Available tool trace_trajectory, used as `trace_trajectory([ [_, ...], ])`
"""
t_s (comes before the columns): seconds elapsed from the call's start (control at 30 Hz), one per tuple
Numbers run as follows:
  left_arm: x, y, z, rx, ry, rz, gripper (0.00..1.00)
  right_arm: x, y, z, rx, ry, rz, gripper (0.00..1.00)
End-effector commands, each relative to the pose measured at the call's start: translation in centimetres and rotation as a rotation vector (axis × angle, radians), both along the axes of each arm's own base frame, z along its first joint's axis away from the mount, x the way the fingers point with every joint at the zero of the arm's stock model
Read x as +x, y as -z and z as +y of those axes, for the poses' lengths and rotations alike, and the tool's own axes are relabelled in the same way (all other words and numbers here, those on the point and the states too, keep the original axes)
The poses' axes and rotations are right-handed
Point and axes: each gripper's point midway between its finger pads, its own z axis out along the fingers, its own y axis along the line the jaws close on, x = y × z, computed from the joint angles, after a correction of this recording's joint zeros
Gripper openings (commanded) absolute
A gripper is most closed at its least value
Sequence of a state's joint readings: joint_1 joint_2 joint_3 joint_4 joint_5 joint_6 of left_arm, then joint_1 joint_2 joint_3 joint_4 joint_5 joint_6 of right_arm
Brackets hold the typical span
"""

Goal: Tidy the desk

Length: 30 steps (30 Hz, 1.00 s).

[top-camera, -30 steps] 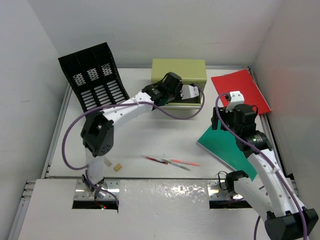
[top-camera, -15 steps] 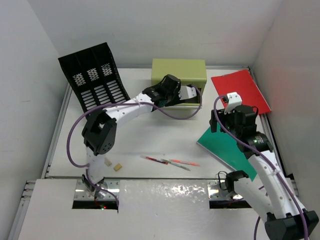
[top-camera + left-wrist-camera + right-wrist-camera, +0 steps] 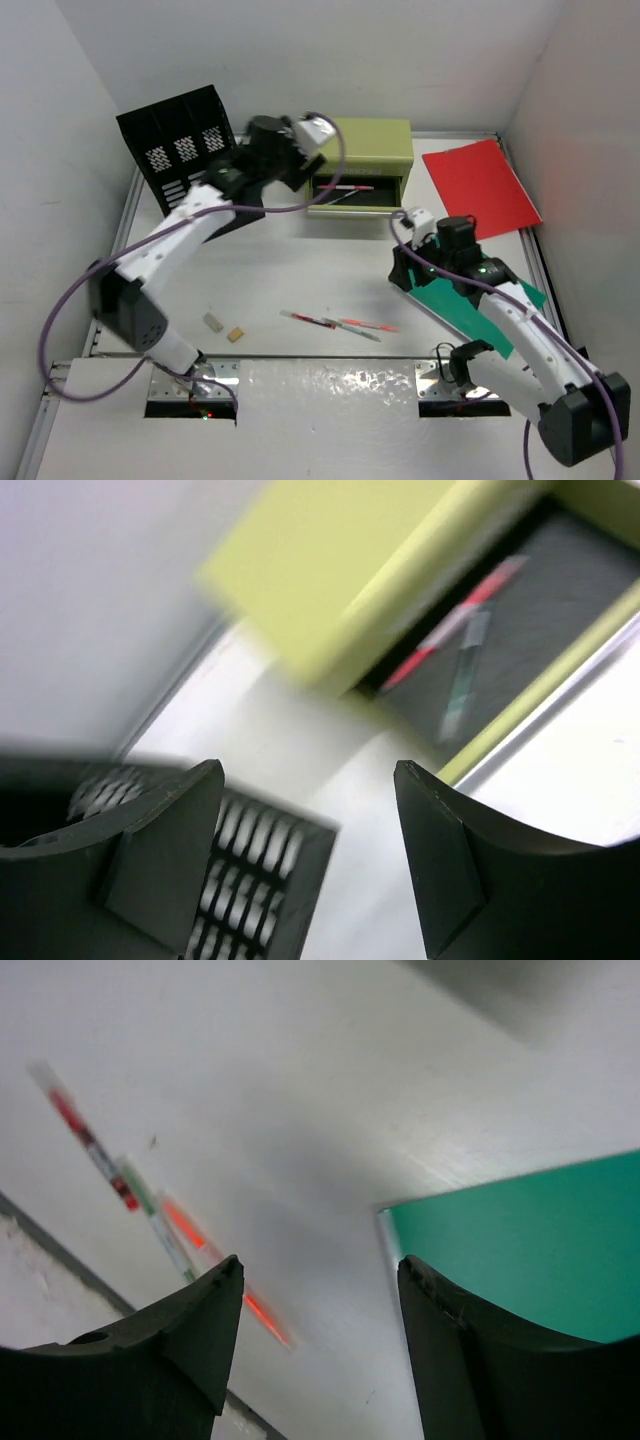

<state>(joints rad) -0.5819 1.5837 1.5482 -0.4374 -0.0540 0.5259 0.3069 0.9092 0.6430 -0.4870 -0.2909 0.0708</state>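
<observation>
- Landmark = drawer chest (image 3: 372, 143), at back of desk (image 3: 300, 260), roughly mid-width, against back wall.
- Its drawer (image 3: 360, 211) is pulled out toward me; two pens (image 3: 455, 625) lie inside.
- File rack (image 3: 185, 150): left of chest, also at back of desk.
- My L gripper (image 3: 310, 860): in the air at chest's left end, btw chest & rack.
- Far folder (image 3: 482, 185): flat on desk, just right of chest.
- Near folder (image 3: 470, 300): front-right of chest, closer to me than far folder.
- My R gripper (image 3: 320, 1350): front-right of chest, above near folder's left corner.
- Loose pens (image 3: 340, 323): on desk well in front of chest, left of near folder.
- Two small bits (image 3: 213, 321): front-left of chest, left of loose pens.
</observation>
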Motion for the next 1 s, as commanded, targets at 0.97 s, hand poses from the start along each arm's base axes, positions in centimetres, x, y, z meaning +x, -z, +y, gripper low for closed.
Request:
trace_trajectory([
  [0.97,-5.9,9.8,17.9,-0.124,-0.317,0.137,0.68,-7.1,11.2,6.4,-0.397,-0.595,0.201,0.49],
])
